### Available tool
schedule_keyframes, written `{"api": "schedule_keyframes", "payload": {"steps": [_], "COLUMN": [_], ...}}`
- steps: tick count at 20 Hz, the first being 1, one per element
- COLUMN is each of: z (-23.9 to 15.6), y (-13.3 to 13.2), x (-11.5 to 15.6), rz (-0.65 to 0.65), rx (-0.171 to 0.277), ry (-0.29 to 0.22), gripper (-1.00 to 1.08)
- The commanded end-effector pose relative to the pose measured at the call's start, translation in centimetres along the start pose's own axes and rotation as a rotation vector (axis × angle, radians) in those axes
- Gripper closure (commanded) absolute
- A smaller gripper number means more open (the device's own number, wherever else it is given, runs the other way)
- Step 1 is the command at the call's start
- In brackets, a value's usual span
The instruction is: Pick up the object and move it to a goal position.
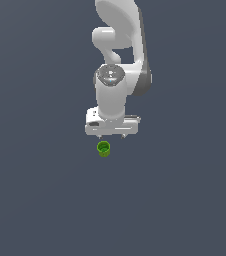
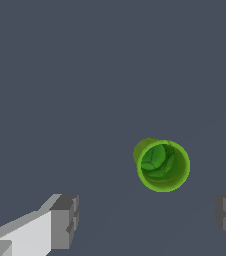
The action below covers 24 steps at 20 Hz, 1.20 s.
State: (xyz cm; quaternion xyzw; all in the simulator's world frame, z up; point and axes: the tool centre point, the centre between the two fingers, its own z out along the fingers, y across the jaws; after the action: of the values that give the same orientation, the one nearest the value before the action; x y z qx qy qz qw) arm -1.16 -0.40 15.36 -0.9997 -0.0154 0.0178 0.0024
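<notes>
The object is a small bright green hollow cylinder (image 1: pixel 103 149) standing upright on the flat dark grey floor, just below the white gripper (image 1: pixel 111 135) in the exterior view. In the wrist view the cylinder (image 2: pixel 162 165) shows its darker inside, open end towards the camera. The gripper (image 2: pixel 147 217) is open and empty. Its two grey fingertips (image 2: pixel 65 220) stand far apart, and the cylinder lies ahead of the gap between them, closer to one finger, touching neither.
The white arm (image 1: pixel 120 50) rises behind the gripper towards the top of the exterior view. The dark grey floor (image 1: pixel 45 190) spreads evenly all around. No goal marker shows.
</notes>
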Motion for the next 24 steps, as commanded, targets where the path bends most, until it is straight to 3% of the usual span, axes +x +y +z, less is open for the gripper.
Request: {"api": "schedule_keyframes", "payload": {"steps": [1,11,24], "z": [0.0,-2.2,-1.6], "y": [0.0,0.6,0.9], "x": [0.0,0.8,0.8], "rz": [0.000,-0.016,-0.092], "rx": [0.000,-0.005,-0.008], "ry": [0.000,0.018,0.017], "gripper": [-0.92,-0.92,-0.92]}}
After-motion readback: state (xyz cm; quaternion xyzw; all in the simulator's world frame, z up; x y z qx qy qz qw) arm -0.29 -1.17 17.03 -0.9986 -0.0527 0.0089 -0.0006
